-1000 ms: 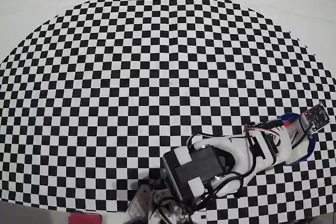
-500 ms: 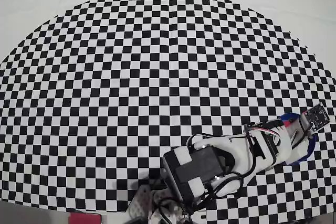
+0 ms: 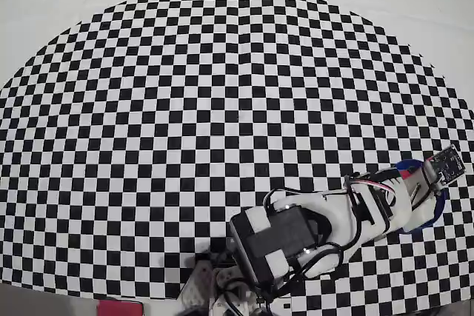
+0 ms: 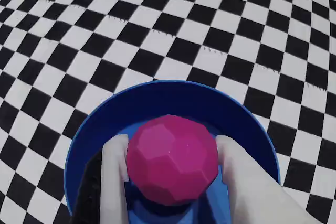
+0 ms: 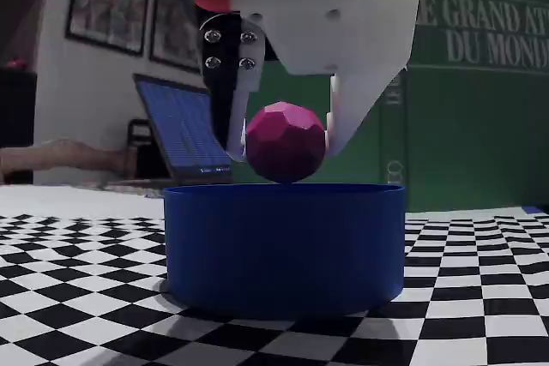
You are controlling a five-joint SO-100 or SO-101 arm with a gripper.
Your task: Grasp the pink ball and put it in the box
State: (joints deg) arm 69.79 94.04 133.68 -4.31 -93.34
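The pink ball [image 4: 172, 158] [image 5: 285, 141] is a faceted magenta sphere held between the two white fingers of my gripper [image 4: 171, 141] [image 5: 283, 153], which is shut on it. It hangs right over the box [image 4: 157, 95] [image 5: 283, 246], a round blue container with a low rim, and the ball's underside is about level with the rim in the fixed view. In the overhead view the arm [image 3: 326, 223] reaches to the lower right and covers most of the box [image 3: 438, 209]. The ball is hidden there.
A black-and-white checkered mat [image 3: 222, 109] covers the table, with plain white cloth [image 3: 74, 5] beyond its curved edge. In the fixed view an open laptop [image 5: 182, 130] and a green panel [image 5: 480, 100] stand behind the box.
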